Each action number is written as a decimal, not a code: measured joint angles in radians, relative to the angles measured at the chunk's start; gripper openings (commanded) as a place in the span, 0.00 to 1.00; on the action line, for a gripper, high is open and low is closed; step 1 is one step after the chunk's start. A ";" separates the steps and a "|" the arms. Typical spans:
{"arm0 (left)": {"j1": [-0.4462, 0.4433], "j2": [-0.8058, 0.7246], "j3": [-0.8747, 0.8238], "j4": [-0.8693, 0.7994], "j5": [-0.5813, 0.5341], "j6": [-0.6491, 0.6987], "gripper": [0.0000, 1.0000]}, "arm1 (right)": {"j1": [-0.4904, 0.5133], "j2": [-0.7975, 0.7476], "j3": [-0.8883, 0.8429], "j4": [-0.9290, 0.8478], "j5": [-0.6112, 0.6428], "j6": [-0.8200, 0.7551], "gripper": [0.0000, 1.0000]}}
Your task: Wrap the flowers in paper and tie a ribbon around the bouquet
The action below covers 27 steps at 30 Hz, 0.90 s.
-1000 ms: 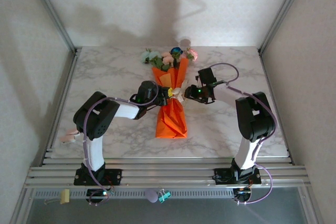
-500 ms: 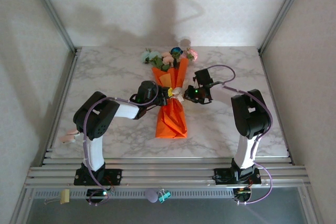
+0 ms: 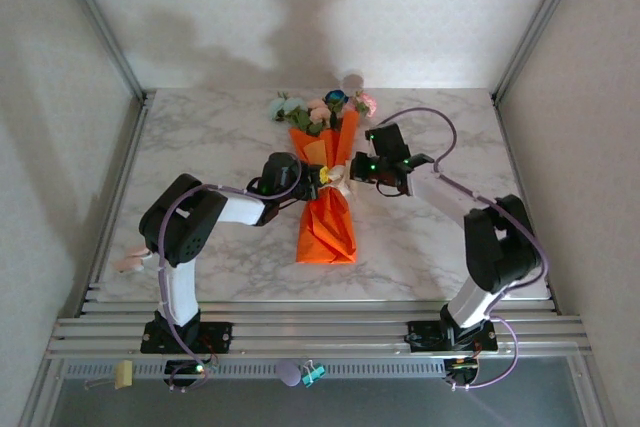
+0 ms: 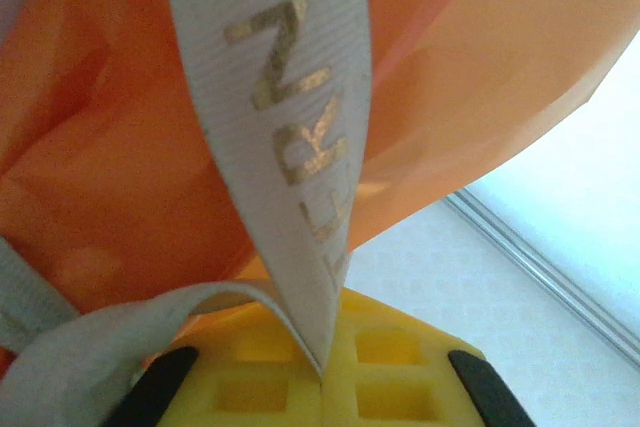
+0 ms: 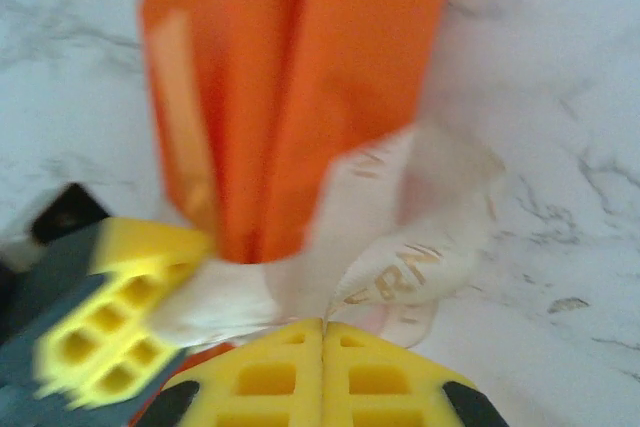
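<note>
- The bouquet [image 3: 326, 227] lies mid-table [image 3: 200, 137] with its long axis running near to far. The flowers [image 3: 322, 107] point to the far edge and the paper's [image 4: 110, 147] wide end points toward the arm bases.
- The left gripper [image 3: 324, 180] and right gripper [image 3: 351, 173] close in on its waist from either side, hiding most of the ribbon [image 3: 340, 185] from above.
- Each gripper's pads are pressed together, pinching a ribbon strand.
- A teal clip [image 3: 313, 374] sits on the front rail.

You'll see the paper [image 3: 326, 227] is bright orange; the ribbon [image 4: 290, 127] is ribbed cream with gold lettering. The flowers [image 3: 320, 109] are pink, pale green-white and one blue — the desk [image 3: 200, 137] is white marble, grey-veined. Your left claw [image 4: 322, 377] and right claw [image 5: 322, 352] show yellow gridded faces.
</note>
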 measured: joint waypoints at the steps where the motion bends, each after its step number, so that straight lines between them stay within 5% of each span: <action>1: 0.000 0.002 0.004 0.000 0.002 0.000 0.00 | 0.013 -0.012 0.009 -0.004 0.005 -0.015 0.00; 16: 0.000 0.021 0.013 0.005 0.016 0.004 0.00 | 0.166 0.021 0.236 0.031 -0.050 -0.166 0.00; 27: 0.000 0.025 0.013 0.012 0.020 0.004 0.00 | 0.168 0.022 0.258 0.168 -0.130 -0.217 0.00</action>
